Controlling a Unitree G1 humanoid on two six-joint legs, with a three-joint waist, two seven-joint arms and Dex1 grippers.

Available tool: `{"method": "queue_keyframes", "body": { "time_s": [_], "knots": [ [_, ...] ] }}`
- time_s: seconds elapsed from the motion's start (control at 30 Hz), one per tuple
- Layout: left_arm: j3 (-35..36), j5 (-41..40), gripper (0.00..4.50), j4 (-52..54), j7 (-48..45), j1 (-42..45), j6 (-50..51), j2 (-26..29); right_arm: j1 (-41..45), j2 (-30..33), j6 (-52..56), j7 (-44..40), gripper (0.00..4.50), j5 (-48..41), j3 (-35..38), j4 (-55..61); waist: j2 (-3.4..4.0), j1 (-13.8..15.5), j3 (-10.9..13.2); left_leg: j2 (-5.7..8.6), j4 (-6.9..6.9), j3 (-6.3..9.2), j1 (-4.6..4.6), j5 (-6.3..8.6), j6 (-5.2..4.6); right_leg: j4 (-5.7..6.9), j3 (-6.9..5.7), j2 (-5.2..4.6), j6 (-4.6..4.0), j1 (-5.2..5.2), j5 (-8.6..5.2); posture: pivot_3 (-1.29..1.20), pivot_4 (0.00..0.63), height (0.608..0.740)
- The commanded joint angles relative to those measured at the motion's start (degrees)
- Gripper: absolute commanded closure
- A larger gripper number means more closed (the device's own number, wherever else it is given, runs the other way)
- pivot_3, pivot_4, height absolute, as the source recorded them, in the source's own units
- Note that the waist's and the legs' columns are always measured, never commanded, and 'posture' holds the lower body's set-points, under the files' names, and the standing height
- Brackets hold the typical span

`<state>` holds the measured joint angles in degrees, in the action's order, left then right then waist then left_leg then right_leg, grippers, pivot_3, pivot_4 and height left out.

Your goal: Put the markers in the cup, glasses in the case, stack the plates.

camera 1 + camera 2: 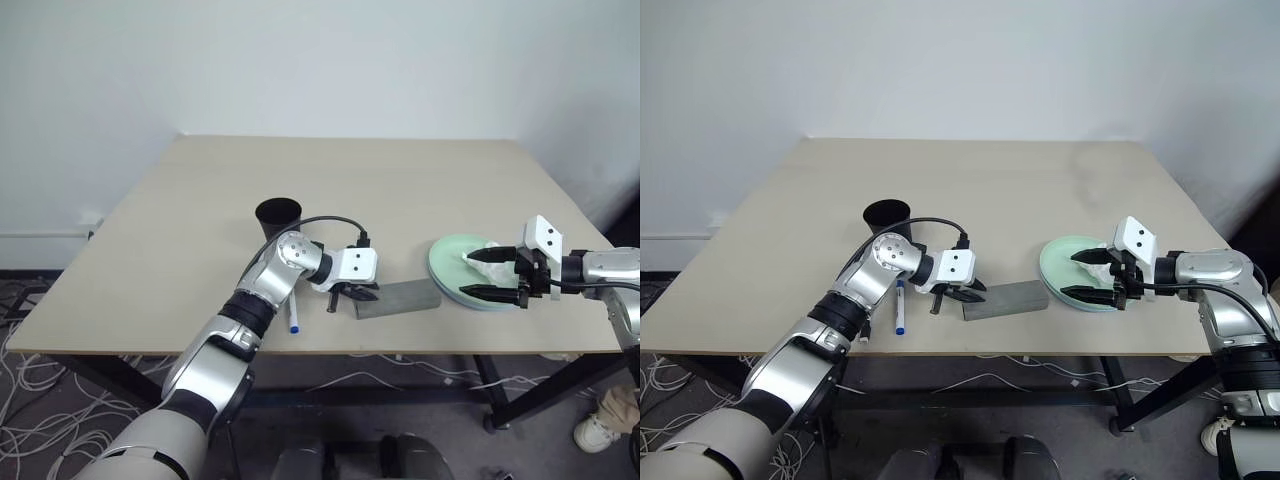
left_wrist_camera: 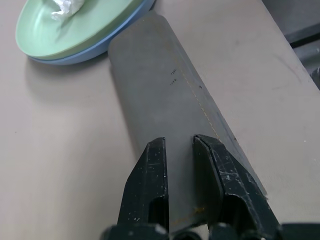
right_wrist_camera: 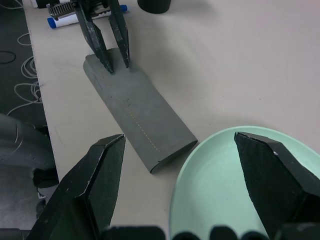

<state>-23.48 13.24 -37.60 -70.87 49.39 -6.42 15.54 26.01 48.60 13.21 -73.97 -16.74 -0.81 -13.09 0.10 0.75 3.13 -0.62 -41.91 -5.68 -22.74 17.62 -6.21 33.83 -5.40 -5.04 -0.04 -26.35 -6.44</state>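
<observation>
The grey case point(image 1: 398, 298) lies closed near the table's front edge. My left gripper point(image 1: 350, 297) hangs over the case's left end, open only narrowly, with nothing between its fingers point(image 2: 156, 165). The mint plate point(image 1: 450, 262) rests on the light blue plate point(image 2: 90, 52), and a white tissue point(image 2: 67, 6) lies on top. My right gripper point(image 1: 467, 275) is wide open astride the plates' right rim. A blue-capped marker point(image 1: 899, 308) and a black-capped marker point(image 1: 863, 332) lie beside my left arm, in front of the black cup point(image 1: 278, 218). The glasses are out of view.
The table's front edge point(image 1: 400, 352) runs just below the case and the markers. Loose cables point(image 1: 40, 400) cover the floor at the left. A white shoe point(image 1: 600, 430) shows on the floor at the lower right.
</observation>
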Motion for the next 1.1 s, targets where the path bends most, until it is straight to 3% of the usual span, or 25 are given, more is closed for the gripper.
{"method": "queue_keyframes", "body": {
  "time_s": [0.03,0.3,0.5,0.6,0.8,1.07,1.1],
  "knots": [
    [-1.7,1.3,3.62,0.7,0.9,-1.5,-0.7,1.1,1.3,0.9,-0.7,-0.1,0.71,-0.1,1.4,0.2,0.02,0.0,0.0,-0.01,0.00,0.00,0.01,0.00,0.00,0.00,0.00,0.00,0.00,0.01,0.00,0.00,0.000,0.740],
    [2.0,-3.0,3.62,4.0,0.2,0.1,2.8,3.4,1.5,1.0,-0.4,-0.7,0.71,-0.3,1.3,0.2,0.06,-0.1,0.0,-0.02,0.00,-0.01,0.04,-0.01,0.02,0.03,0.01,0.01,0.00,0.01,0.00,0.00,0.000,0.740],
    [6.0,-8.2,3.62,12.5,-3.0,-0.6,10.0,8.6,2.1,0.8,-0.4,-1.5,0.71,-0.2,1.0,-0.3,0.11,-0.3,0.0,-0.06,0.01,-0.05,-0.03,-0.01,0.03,0.02,0.04,0.06,-0.01,-0.08,-0.01,0.00,0.000,0.740],
    [10.1,-13.2,3.62,22.1,-3.1,-2.5,18.3,11.1,2.6,0.6,-0.7,-2.1,0.71,0.0,0.7,-0.8,0.11,-0.3,0.0,-0.05,0.01,-0.06,-0.03,0.01,0.03,-0.01,0.05,0.04,-0.01,-0.06,0.00,0.00,0.000,0.740],
    [13.2,-15.7,3.62,37.7,5.7,-6.3,41.1,12.0,3.8,0.1,-1.2,-3.0,0.71,0.4,-0.3,-2.1,0.12,-0.4,0.0,-0.03,0.01,-0.03,-0.01,0.01,0.05,-0.01,0.07,0.06,0.00,-0.01,-0.01,0.00,0.000,0.740],
    [10.3,-13.8,3.62,45.7,19.5,-5.9,69.6,9.8,6.1,-0.3,-2.1,-4.7,0.71,1.4,-1.3,-4.5,0.13,-0.5,0.0,-0.02,0.02,0.00,0.09,-0.08,0.19,0.08,0.11,0.12,0.01,0.07,-0.01,0.00,0.000,0.740],
    [11.0,-14.8,3.46,45.5,20.8,-5.0,74.3,8.8,6.3,-0.3,-2.2,-4.9,0.71,1.4,-1.5,-4.7,0.13,-0.5,0.0,-0.02,0.02,0.00,0.10,-0.09,0.19,0.09,0.11,0.12,0.01,0.08,-0.01,0.00,0.000,0.740]
  ]
}}
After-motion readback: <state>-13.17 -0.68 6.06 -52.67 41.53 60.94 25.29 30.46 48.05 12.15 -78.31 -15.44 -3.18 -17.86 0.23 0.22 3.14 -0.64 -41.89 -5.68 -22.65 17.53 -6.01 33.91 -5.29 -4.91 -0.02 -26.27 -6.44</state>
